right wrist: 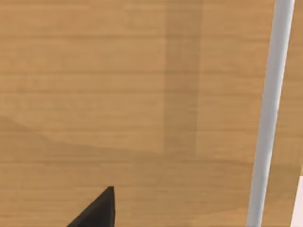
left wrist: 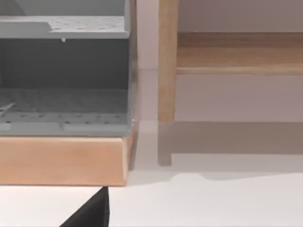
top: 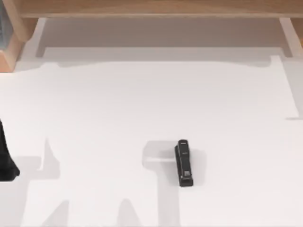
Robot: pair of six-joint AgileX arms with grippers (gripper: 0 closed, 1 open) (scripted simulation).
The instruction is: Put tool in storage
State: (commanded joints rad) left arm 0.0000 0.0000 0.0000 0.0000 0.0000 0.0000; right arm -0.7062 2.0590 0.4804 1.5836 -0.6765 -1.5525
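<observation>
One stapler [top: 184,162] lies flat on the white table [top: 118,104], a little right of centre and near the front edge. It is slim, oblong and black, with a greyish metal patch at its near end, and its long axis runs almost front to back. Nothing touches it. A wooden shelf [top: 151,8] with pale supports spans the back edge. At the back left corner a grey perforated rack [left wrist: 64,75] sits on a wooden base [left wrist: 61,160]. The left arm [top: 5,156] stands at the table's left edge, well apart from the stapler. Whether either gripper is spread or pressed together, I cannot tell.
</observation>
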